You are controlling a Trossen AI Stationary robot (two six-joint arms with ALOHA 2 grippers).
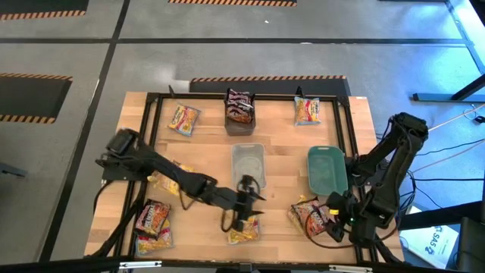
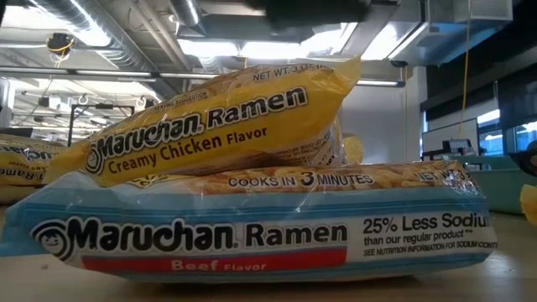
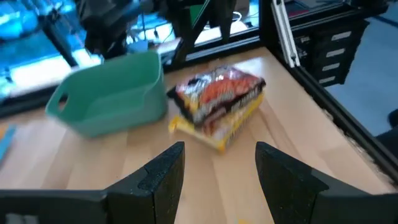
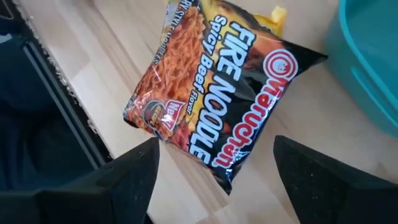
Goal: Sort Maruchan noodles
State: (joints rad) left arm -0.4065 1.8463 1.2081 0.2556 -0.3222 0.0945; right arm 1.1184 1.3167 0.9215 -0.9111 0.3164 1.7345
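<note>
Two dark arms work a wooden table (image 1: 364, 121) strewn with Maruchan noodles, each hanging over a pile at the near edge. The right gripper (image 4: 214, 180) hovers with its fingers spread wide and empty above a dark Fire Noodle packet (image 4: 217, 93), which lies on top of another packet just beside the teal bin (image 4: 373, 62). The packet sits directly ahead of the gripper, between the lines of its two fingers. Its long axis runs aslant to the gap, so the jaws would likely close across its narrower width if the arm came straight down. A yellow packet (image 4: 277, 15) peeks out from under the far end.

The left gripper (image 3: 214, 168), fingers likewise apart and holding nothing, hangs near the middle of the near edge over a yellow packet (image 1: 244, 230). From overhead it is hard to tell whether it touches it.

The right arm is plainly the nearer to the Fire Noodle packet; the left stands well apart from it, with the clear bin (image 1: 248, 163) set farther back between them. More packets lie at the near left corner (image 1: 154, 220) and along the far side, one pile already in the dark grey bin (image 1: 241, 121). At table height, a Creamy Chicken packet (image 2: 218, 126) rests tilted on a Beef packet (image 2: 252, 235).
</note>
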